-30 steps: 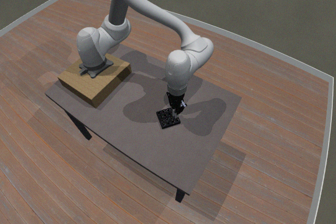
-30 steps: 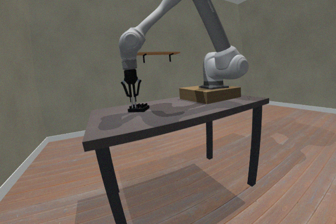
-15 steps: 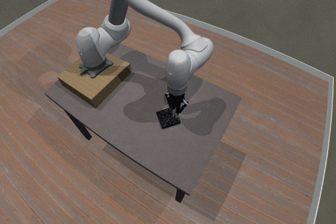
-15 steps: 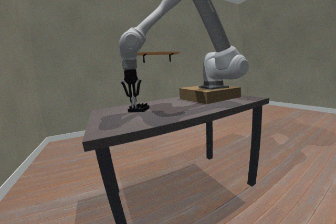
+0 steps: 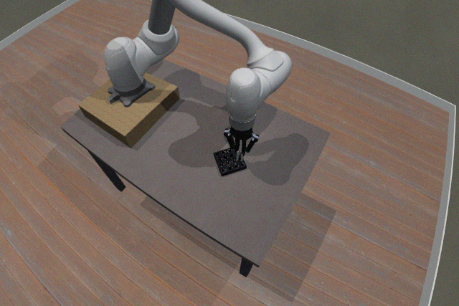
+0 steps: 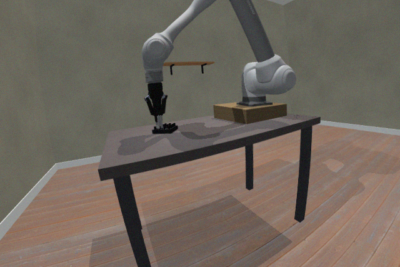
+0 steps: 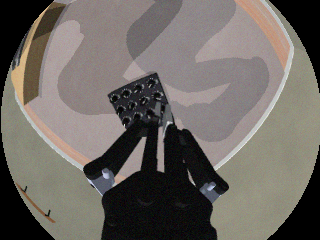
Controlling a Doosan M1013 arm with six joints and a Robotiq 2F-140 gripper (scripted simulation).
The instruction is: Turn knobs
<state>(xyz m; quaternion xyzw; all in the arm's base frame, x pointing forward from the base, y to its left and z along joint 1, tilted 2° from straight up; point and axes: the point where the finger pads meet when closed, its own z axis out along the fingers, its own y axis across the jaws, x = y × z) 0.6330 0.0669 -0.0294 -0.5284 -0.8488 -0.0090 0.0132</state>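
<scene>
The knob box (image 5: 226, 165) (image 6: 169, 129) (image 7: 131, 99) is a small black square box with rows of black knobs. It stands flat on the grey table (image 5: 185, 198) (image 6: 194, 147) (image 7: 94, 54). My gripper (image 5: 239, 155) (image 6: 158, 125) (image 7: 161, 109) points straight down onto the box, near one edge. Its fingers stand close together around one knob. The knob names and white lines are too small to read, so I cannot tell which knob it is.
The arm's base stands on a wooden block (image 5: 129, 121) (image 6: 252, 112) at the far end of the table. A small wall shelf (image 6: 189, 62) hangs behind the arm. The table edges lie well away from the box.
</scene>
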